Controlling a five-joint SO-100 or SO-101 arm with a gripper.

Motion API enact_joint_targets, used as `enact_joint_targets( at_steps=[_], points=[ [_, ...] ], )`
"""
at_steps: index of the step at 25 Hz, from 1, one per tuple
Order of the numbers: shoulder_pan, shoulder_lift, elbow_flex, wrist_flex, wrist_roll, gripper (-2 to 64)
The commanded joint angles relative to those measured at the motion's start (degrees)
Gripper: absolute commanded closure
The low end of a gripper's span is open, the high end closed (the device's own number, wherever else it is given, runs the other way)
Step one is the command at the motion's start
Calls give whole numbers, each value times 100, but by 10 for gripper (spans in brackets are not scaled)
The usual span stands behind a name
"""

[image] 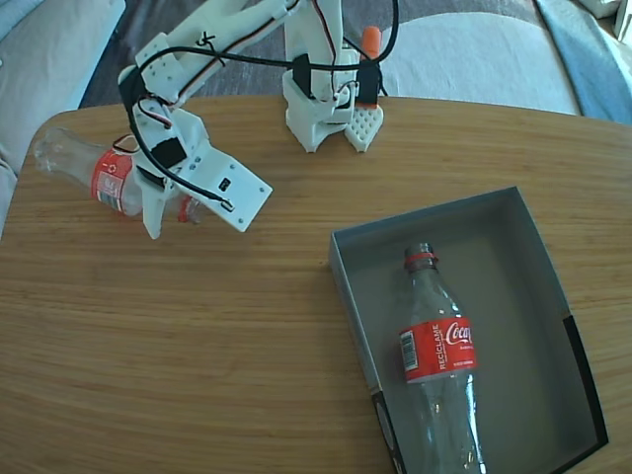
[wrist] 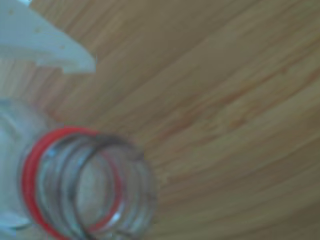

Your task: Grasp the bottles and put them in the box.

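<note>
Nearest the camera in the fixed view: box (image: pixel 348 265) sits at the lower right of the wooden table (image: pixel 197 375), its near end running off the bottom of the frame, the black-and-white strip showing on the near corners. One bottle (image: pixel 438 346) lies inside it, neck pointing away from the camera, base cut by the frame edge. It rests toward the left wall; bare grey floor to its right (looks like room for another alongside).

Middle of the table is bare wood from the box's left wall across to the left edge.

Further back, upper left: second bottle (image: pixel 107 178) lies on the table near the rounded table edge, base toward that edge, neck under the arm. Gripper (image: pixel 173 212) is closed around it just past the red label, near the neck end. Wrist view confirms: open neck with red ring (wrist: pixel 30 170) fills the lower left, one white finger (wrist: pixel 45 45) above it, blurred.

Arm base (image: pixel 326 109) stands at the far table edge, well apart from the box.
</note>
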Motion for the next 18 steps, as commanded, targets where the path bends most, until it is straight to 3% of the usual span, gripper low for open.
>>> enact_joint_targets(
  at_steps=[1, 6, 11, 18],
  points=[
    [-9, 44, -281, -158, -18, 114],
    [-26, -105, -290, -255, -18, 119],
    [-9, -176, -316, -264, -9, 237],
    [35, -211, -431, -264, -9, 351]
  ],
)
